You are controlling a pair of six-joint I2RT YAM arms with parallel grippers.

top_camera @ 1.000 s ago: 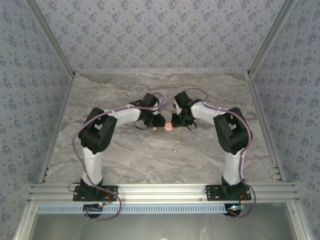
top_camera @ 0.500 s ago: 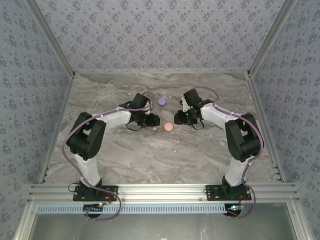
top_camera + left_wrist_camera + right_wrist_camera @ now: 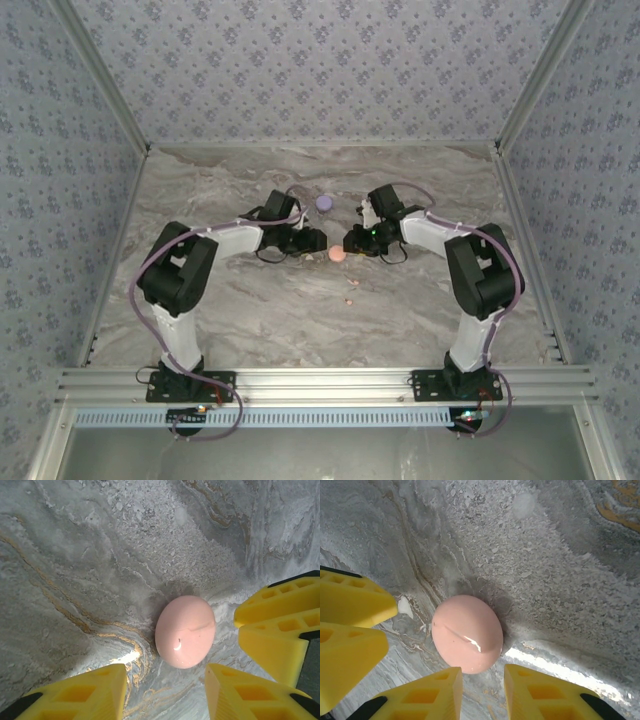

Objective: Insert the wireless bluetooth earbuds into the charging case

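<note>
Two arms reach inward over the marble-patterned table (image 3: 250,310), and their wrists meet at mid-table.

Left gripper (image 3: 165,680): jaws moderately parted and holding nothing. Right gripper (image 3: 483,677): jaws only narrowly parted, likewise holding nothing. They face each other across the salmon-pink charging case (image 3: 185,632), which lies flat on the table just ahead of both sets of fingertips, and I can confirm no contact.

Case condition: a smooth, glossy, egg-rounded shell. It appears closed, with a fine seam line across its top face. A lilac charging case (image 3: 324,202) sits farther back, apart from both grippers.

The earbuds (image 3: 349,283) lie loose on the table, on the near side of the pink case. From overhead they are two tiny pinkish specks, too small for me to report their shape or orientation.

Assessment: the step in hand looks like getting the pink case open. I would have one gripper pin the shell's lower half square against the table while the other works a fingertip into the seam. The shell is slick and round, so an off-centre squeeze may shoot it sideways. The right jaws must widen before they can span it.
</note>
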